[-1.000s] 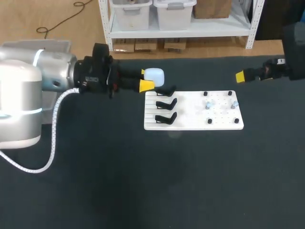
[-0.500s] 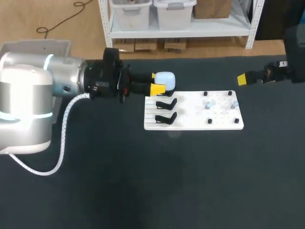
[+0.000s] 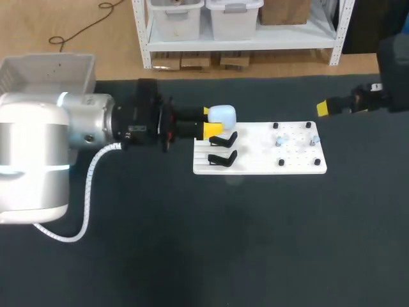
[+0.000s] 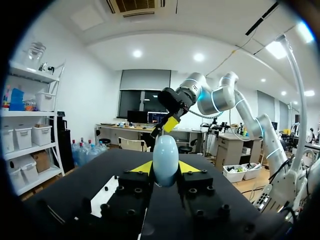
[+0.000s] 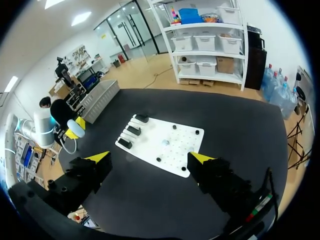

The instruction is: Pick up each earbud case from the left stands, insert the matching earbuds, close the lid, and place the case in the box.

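Left end effector (image 3: 213, 121) grips pale blue rounded earbud case (image 3: 223, 115) over far-left corner of white board (image 3: 295, 157); right end effector (image 5: 149, 158) open, well apart.

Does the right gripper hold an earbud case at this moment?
No, the right gripper is empty: its fingers stand wide apart with nothing held between them.

Left jaws clamping pale blue earbud case (image 3: 222, 115) over white board (image 3: 268, 161) corner, black stands (image 3: 222, 157) just beside, grey box (image 3: 48, 67) far left
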`<state>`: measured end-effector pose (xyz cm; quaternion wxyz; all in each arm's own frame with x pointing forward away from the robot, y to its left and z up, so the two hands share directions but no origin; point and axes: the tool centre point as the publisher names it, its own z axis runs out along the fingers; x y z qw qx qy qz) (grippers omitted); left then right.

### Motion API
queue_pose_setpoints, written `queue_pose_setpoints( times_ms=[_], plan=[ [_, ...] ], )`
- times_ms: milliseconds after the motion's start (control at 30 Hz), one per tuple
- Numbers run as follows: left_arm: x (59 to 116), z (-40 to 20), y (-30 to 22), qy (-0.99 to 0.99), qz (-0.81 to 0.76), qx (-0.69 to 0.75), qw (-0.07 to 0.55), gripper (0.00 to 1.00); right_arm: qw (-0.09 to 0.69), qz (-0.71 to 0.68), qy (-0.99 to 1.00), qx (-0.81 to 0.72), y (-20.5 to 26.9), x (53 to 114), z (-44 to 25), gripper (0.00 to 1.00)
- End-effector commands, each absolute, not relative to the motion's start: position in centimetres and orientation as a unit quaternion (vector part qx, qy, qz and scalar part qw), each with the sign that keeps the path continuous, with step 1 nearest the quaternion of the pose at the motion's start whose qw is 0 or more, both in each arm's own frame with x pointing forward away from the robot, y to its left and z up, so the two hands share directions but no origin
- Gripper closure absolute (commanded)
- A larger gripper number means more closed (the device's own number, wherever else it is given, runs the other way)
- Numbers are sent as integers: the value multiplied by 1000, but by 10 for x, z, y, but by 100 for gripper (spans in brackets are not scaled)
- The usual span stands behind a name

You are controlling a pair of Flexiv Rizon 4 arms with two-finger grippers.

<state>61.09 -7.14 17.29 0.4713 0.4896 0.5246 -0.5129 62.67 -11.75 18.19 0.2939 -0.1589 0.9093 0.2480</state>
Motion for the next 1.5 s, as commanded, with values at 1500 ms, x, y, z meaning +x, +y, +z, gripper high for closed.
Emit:
queue_pose_setpoints(
  times_ms=[1500],
  plan=[
    [604, 159, -65, 515, -540, 509, 429, 100, 264, 225, 926, -149, -96, 587, 175, 0]
  ],
)
